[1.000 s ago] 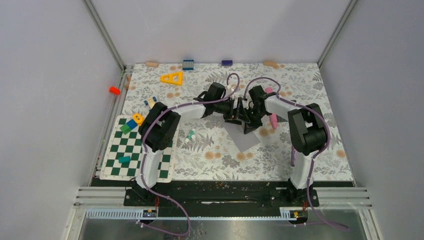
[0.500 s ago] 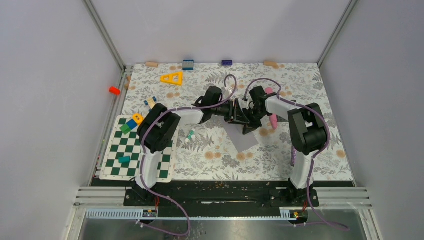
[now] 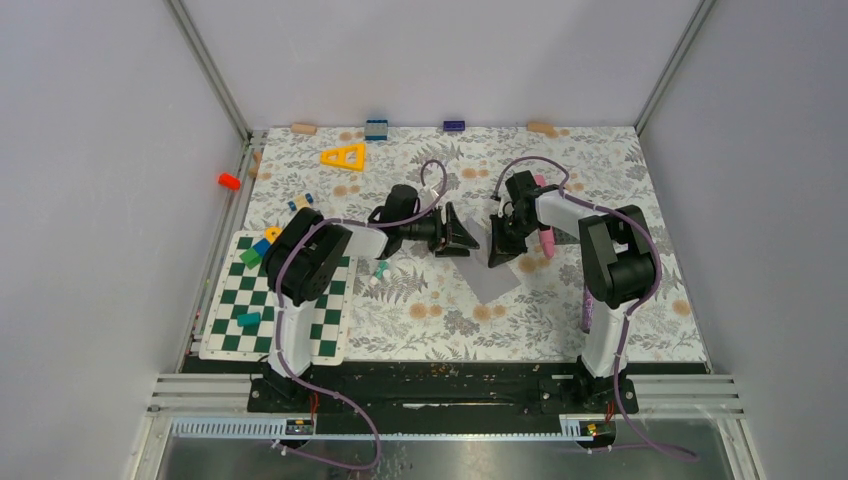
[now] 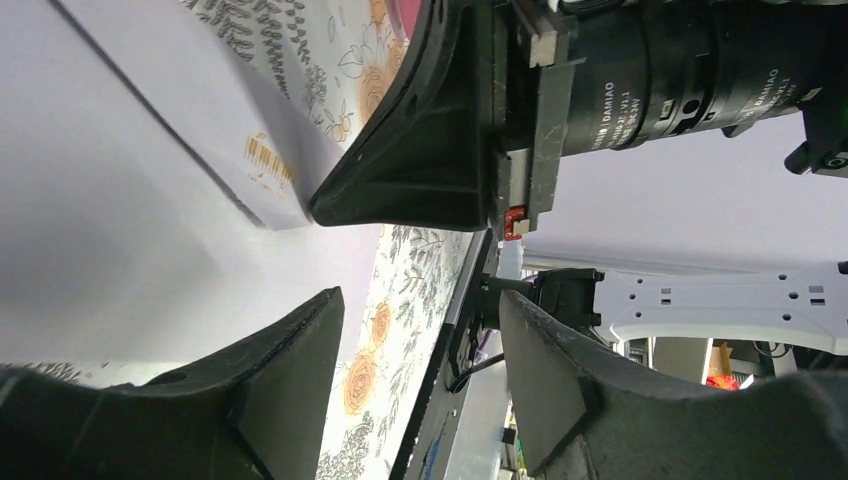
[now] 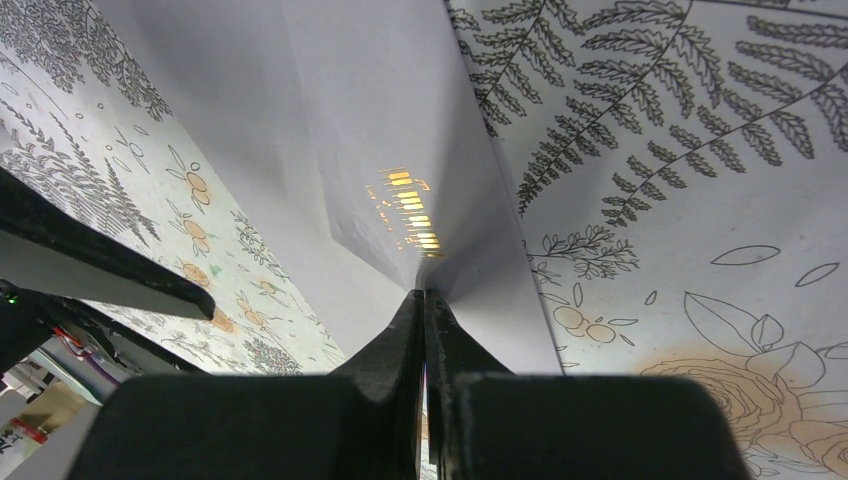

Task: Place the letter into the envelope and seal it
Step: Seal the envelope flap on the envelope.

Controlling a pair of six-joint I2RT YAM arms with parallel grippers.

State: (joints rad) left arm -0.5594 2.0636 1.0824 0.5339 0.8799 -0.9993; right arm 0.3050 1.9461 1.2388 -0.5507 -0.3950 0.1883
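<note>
At the middle of the floral table (image 3: 600,170), your right tool (image 5: 424,300) is clamped shut at the tip of the grey envelope's folded flap, and that flap stands slightly raised while the near part lies flat. Your left tool (image 4: 415,310) sits just to its left, fingers spread with nothing between them, clear of the envelope.

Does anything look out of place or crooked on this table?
The flat grey paper envelope lies askew, its flap pinched up and bent by the right gripper. A small orange-red peg sits off the floral cloth, to its left.
</note>
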